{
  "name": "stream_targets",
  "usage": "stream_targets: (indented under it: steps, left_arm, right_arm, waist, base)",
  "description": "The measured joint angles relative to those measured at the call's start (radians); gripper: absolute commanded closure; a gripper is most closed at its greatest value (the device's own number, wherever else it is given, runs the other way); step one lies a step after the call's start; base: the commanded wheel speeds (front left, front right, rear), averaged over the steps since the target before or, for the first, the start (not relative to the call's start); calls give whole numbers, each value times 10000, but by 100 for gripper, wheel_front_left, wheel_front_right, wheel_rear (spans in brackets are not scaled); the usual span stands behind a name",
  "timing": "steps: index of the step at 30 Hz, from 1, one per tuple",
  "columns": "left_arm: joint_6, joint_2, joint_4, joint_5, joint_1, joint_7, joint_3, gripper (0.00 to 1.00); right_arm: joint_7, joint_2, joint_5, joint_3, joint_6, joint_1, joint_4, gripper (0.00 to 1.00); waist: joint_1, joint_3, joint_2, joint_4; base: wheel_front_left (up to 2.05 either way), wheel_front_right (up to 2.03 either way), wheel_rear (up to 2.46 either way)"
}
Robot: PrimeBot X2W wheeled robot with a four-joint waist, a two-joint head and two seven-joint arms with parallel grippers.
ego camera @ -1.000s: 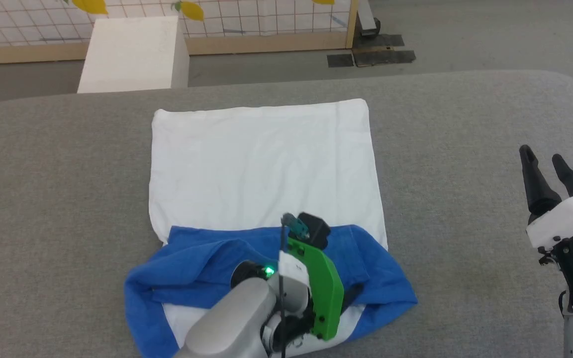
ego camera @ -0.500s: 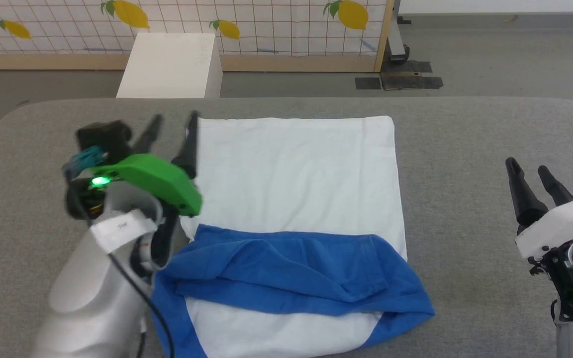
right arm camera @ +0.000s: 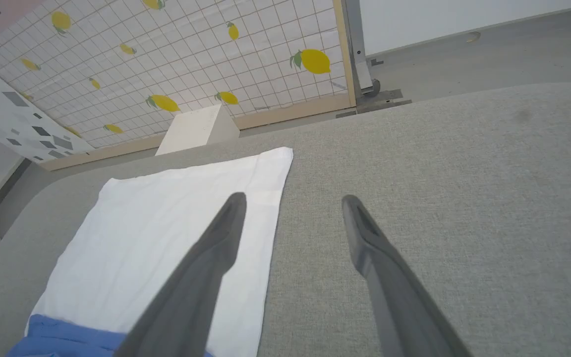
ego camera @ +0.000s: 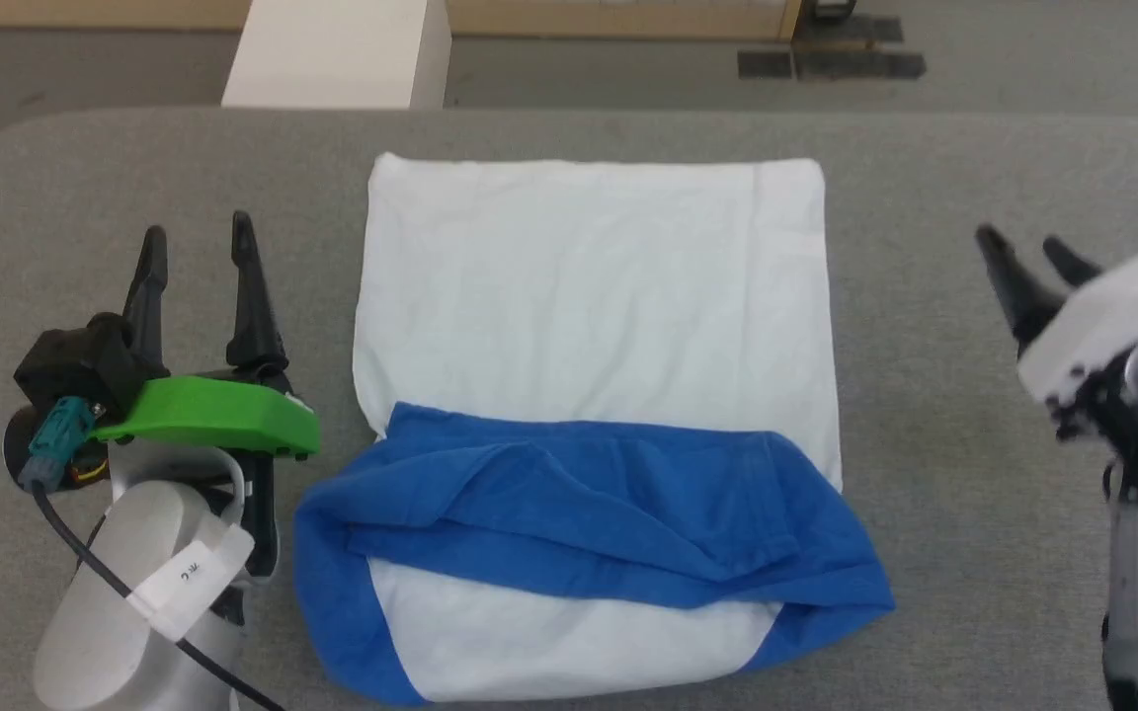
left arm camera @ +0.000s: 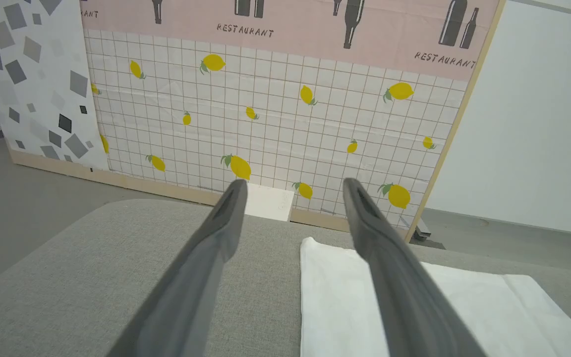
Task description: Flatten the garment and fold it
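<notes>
The garment [ego camera: 594,296] lies flat on the grey table [ego camera: 925,326], white across its far part, with royal-blue sleeves folded over its near part [ego camera: 589,504]. My left gripper [ego camera: 199,232] stands open to the left of the garment, above the table, with nothing between its fingers. In the left wrist view the left gripper [left arm camera: 290,186] points toward the far wall, and the garment's white corner [left arm camera: 335,287] lies under the right finger. My right gripper [ego camera: 1023,247] is open to the right of the garment. In the right wrist view the right gripper [right arm camera: 290,201] hovers over bare table beside the garment's right edge [right arm camera: 166,228].
A white box [ego camera: 337,54] stands on the floor beyond the table's far edge. Behind it rises a tiled panel with lemons [left arm camera: 265,114]. Bare grey table stretches to both sides of the garment.
My left gripper let go of the blue sleeves, opened and moved from above them to the table left of the garment. The head camera has shifted; the right arm has moved a little and is still moving.
</notes>
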Motion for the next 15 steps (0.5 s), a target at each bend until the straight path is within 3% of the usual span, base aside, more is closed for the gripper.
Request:
stream_targets:
  steps: [9,15]
  left_arm:
    - [2,-648,-1058,458,-277,-29,242,0]
    - [-134,-1181,-1379,913,-517,-27,453,0]
  right_arm:
    - [2031,-1093,-1933,874,0,-3666,1871,0]
    - [2959,-1315,-2851,1636,0,-5280,3060,0]
  waist:
    - [1,1623,0,466]
    - [3,2725,0,1011]
  base:
    - [0,0,0]
    - [0,0,0]
